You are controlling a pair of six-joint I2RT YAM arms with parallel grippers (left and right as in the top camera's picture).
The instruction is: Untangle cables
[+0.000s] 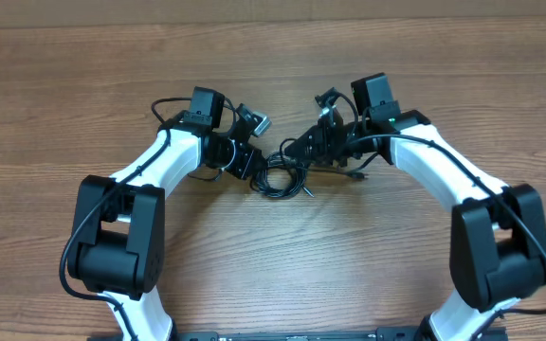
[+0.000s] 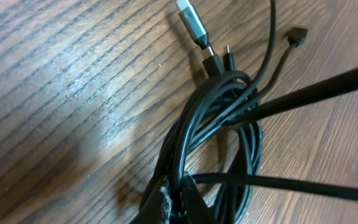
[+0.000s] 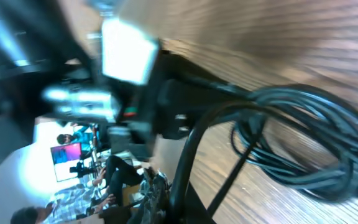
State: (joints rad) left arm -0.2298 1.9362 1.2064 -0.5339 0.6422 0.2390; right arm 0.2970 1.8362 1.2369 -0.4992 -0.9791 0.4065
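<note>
1. Two grippers of mine meet around the middle of the brown wood-grain tabletop, with the coiled tangle of thin black cables lying between them.
2. My left gripper is clenched on the near edge of the coil. The loops fan out ahead of it, and a silver-sleeved plug lies just past them.
3. My right gripper is clenched too, on one strand as far as its blurred view shows. The tangle sits just beyond its fingers.
</note>
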